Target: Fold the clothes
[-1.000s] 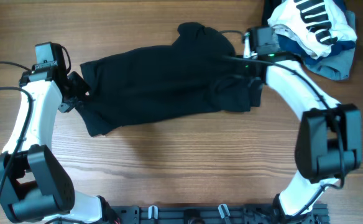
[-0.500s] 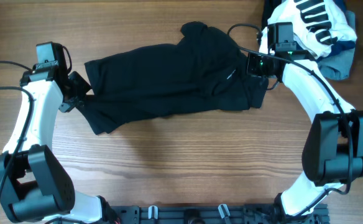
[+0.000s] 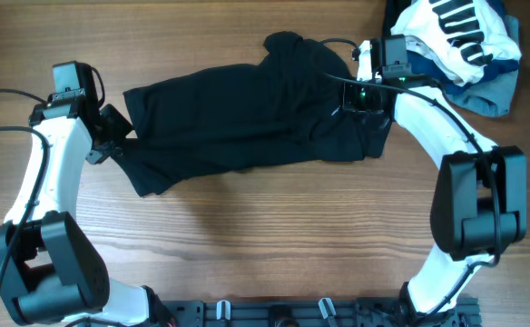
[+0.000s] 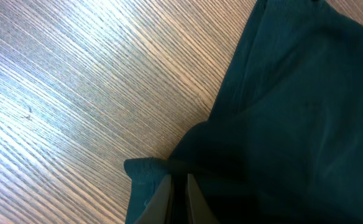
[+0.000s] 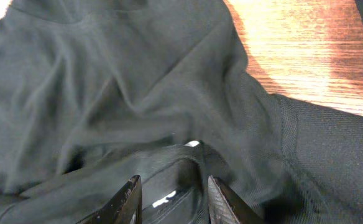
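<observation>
A large black garment (image 3: pixel 238 123) lies spread across the middle of the table. My left gripper (image 3: pixel 120 143) is shut on its left edge; in the left wrist view the fingers (image 4: pixel 179 194) pinch a fold of the dark fabric (image 4: pixel 293 124) just above the wood. My right gripper (image 3: pixel 349 97) is open, low over the garment's right part. In the right wrist view its jaws (image 5: pixel 174 194) straddle a ridge of the black fabric (image 5: pixel 138 93), with a small white mark (image 5: pixel 164 200) between them.
A pile of other clothes sits at the back right corner: a white one with black stripes (image 3: pixel 456 27) on top of a light blue one (image 3: pixel 492 91). Bare wooden table (image 3: pixel 265 236) runs along the front. Cables trail at the left edge.
The right gripper swung right toward the pile, then came back left over the garment. The bunched right part of the black garment is now spread flatter. The left arm has not moved.
</observation>
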Controlling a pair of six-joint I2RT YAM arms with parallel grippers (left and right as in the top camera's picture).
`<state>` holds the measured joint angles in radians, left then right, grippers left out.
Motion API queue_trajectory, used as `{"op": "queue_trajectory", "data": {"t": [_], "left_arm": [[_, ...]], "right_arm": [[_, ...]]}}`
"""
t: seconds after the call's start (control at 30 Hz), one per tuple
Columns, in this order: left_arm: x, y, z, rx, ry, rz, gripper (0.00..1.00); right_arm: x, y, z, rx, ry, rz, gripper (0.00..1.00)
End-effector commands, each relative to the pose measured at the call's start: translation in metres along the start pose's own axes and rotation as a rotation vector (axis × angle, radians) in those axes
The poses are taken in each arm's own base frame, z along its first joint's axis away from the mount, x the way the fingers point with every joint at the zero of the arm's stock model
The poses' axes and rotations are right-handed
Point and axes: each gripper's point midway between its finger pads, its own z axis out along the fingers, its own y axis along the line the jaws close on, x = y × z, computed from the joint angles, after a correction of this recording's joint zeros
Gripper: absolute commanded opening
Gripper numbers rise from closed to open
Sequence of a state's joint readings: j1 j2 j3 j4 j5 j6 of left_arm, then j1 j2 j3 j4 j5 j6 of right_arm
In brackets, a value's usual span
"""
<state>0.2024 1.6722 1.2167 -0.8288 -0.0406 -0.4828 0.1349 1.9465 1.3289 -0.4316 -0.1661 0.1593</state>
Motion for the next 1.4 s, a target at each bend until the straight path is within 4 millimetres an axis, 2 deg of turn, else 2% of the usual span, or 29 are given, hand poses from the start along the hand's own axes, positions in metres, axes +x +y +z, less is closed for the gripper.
{"op": "queue_trajectory", "data": {"t": [0.0, 0.23, 0.3, 0.33, 0.37, 0.47, 0.63, 0.8, 0.87, 0.93, 1.1, 1.23, 1.37], "left_arm": [[-0.007, 0.002, -0.002, -0.015, -0.024, 0.009, 0.04], [-0.007, 0.002, -0.002, -0.015, -0.024, 0.009, 0.04], [-0.007, 0.002, -0.002, -0.015, -0.024, 0.009, 0.04], [-0.007, 0.002, -0.002, -0.015, -0.024, 0.009, 0.04], [-0.007, 0.002, -0.002, -0.015, -0.024, 0.009, 0.04], [-0.009, 0.002, -0.002, -0.016, -0.031, 0.009, 0.04], [-0.011, 0.001, -0.012, -0.018, -0.027, 0.031, 0.04], [-0.006, 0.005, -0.03, -0.016, -0.03, 0.03, 0.04], [-0.004, 0.007, -0.038, -0.014, -0.034, 0.03, 0.04], [0.0, 0.009, -0.047, -0.015, -0.032, 0.031, 0.04], [0.013, 0.018, -0.062, -0.029, -0.009, 0.034, 0.04], [0.021, 0.024, -0.073, -0.035, 0.001, 0.085, 0.04], [0.034, 0.032, -0.087, -0.044, 0.019, 0.087, 0.04]], "right_arm": [[-0.002, -0.009, 0.01, 0.041, 0.0, -0.008, 0.35], [0.006, -0.007, 0.024, 0.013, 0.028, -0.004, 0.34], [0.006, -0.007, 0.024, 0.013, 0.028, -0.004, 0.2], [0.006, -0.007, 0.024, 0.014, 0.026, 0.005, 0.1], [0.005, -0.007, 0.023, 0.013, 0.024, 0.007, 0.04], [-0.003, -0.005, 0.016, 0.011, 0.01, 0.009, 0.04], [-0.019, -0.008, -0.033, 0.017, -0.027, 0.088, 0.04], [-0.018, -0.014, -0.1, 0.003, -0.049, 0.156, 0.04], [-0.007, -0.017, -0.121, 0.005, -0.021, 0.19, 0.04], [0.012, -0.022, -0.135, 0.024, 0.042, 0.225, 0.04], [0.05, -0.034, -0.154, 0.074, 0.169, 0.28, 0.04], [0.064, -0.043, -0.18, 0.1, 0.186, 0.32, 0.04], [0.075, -0.041, -0.212, 0.106, 0.169, 0.319, 0.04]]}}
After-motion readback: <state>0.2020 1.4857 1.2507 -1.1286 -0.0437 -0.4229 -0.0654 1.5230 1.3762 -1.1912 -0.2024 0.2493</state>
